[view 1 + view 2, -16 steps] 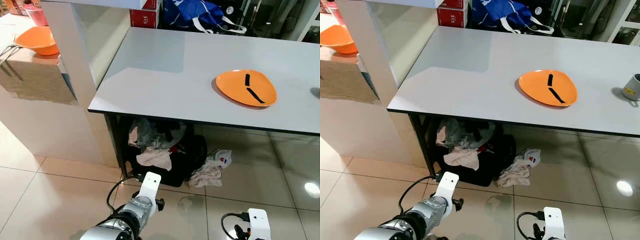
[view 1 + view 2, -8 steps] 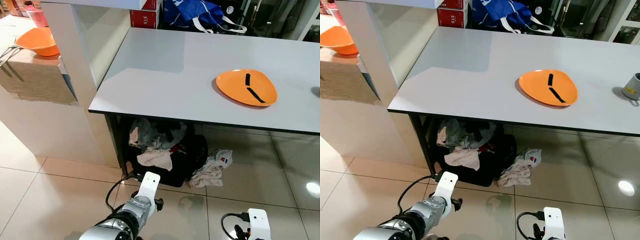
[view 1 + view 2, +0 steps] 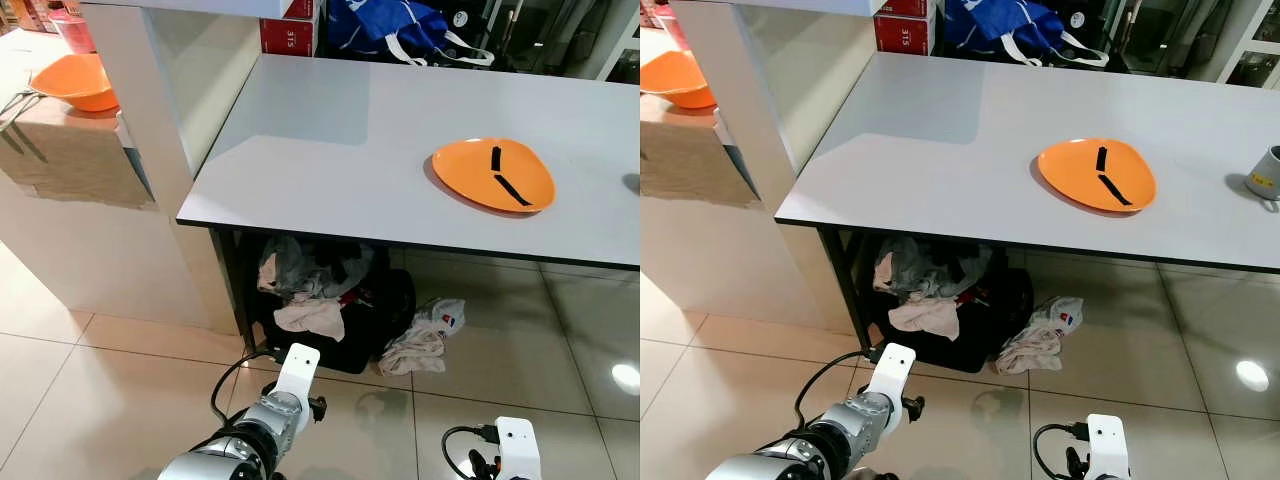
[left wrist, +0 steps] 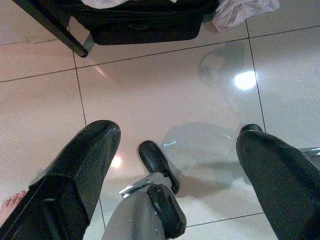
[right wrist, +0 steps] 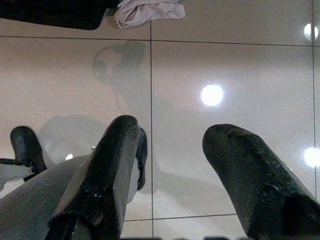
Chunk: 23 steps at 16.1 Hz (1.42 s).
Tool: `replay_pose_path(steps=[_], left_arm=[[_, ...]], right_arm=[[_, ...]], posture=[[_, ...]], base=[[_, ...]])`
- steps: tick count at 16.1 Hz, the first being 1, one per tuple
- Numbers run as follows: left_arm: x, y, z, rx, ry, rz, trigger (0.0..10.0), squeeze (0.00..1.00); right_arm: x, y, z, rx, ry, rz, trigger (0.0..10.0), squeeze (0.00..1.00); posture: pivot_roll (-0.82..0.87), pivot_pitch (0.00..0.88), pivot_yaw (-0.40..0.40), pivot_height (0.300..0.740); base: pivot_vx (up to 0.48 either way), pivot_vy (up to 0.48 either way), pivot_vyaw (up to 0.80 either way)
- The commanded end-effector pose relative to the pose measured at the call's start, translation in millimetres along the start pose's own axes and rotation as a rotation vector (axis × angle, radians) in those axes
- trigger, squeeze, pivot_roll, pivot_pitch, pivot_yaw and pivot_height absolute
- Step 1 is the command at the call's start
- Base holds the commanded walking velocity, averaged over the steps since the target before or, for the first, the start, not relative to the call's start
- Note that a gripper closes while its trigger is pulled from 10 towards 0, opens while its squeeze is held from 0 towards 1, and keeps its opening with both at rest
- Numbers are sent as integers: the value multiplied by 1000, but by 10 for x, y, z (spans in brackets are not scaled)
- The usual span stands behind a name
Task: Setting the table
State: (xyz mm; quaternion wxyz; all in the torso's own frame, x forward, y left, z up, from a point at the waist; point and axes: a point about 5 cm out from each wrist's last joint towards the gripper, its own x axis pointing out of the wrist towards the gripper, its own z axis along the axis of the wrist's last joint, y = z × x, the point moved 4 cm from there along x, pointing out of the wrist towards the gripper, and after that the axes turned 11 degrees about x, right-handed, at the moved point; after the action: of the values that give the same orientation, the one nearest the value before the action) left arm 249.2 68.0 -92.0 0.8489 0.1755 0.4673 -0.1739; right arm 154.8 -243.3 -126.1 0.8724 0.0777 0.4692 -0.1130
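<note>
Apparently the robot stands back from the grey table (image 3: pixel 330 150) with both arms hanging low, since neither has anything to carry yet. The left gripper (image 4: pixel 175 165) points at the tiled floor (image 5: pixel 225 60), its jaws spread wide and empty; the right gripper (image 5: pixel 175 165) hangs the same way, jaws also spread with nothing between them.

On the table lies 1 orange plate (image 3: pixel 493 175), set toward the robot's right and close to the near edge, likely as the start of a place setting. It holds 2 short black strips (image 3: pixel 505 178), too small to identify. A grey mug (image 3: pixel 1266 174) stands well apart, farther right.

An orange bowl (image 3: pixel 75 82) sits on a separate counter (image 3: pixel 60 150) to the far left; its contents cannot be seen. Under the table, a black bag (image 3: pixel 335 310) overflows with crumpled clothes, and more cloth (image 3: pixel 420 340) lies on the floor just beside it.
</note>
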Motion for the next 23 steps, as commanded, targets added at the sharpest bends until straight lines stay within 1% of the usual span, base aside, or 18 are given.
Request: replay_pose_path(steps=[1,9,12,21,23], left_arm=[[-2,-14,48,14,-9,-5,10000,0],[-2,-30,38,5,-7,-1,10000,0],[-3,-60,45,-1,-11,-5,10000,0],[-4,-64,54,10,-12,-8,10000,0],[-4,-61,57,16,-13,-9,10000,0]], right_arm=[[5,-6,23,1,-1,-3,10000,0],[1,-17,20,-13,-1,0,10000,0],[-4,-44,17,-9,1,-3,10000,0],[-4,-51,20,-4,1,-5,10000,0],[-4,-49,20,0,0,-6,10000,0]], posture=[[-77,0,-2,735],[-28,0,-11,735],[45,0,-20,735],[26,0,-20,735],[10,0,-7,735]], base=[[0,0,0],[0,0,0],[0,0,0],[0,0,0],[0,0,0]])
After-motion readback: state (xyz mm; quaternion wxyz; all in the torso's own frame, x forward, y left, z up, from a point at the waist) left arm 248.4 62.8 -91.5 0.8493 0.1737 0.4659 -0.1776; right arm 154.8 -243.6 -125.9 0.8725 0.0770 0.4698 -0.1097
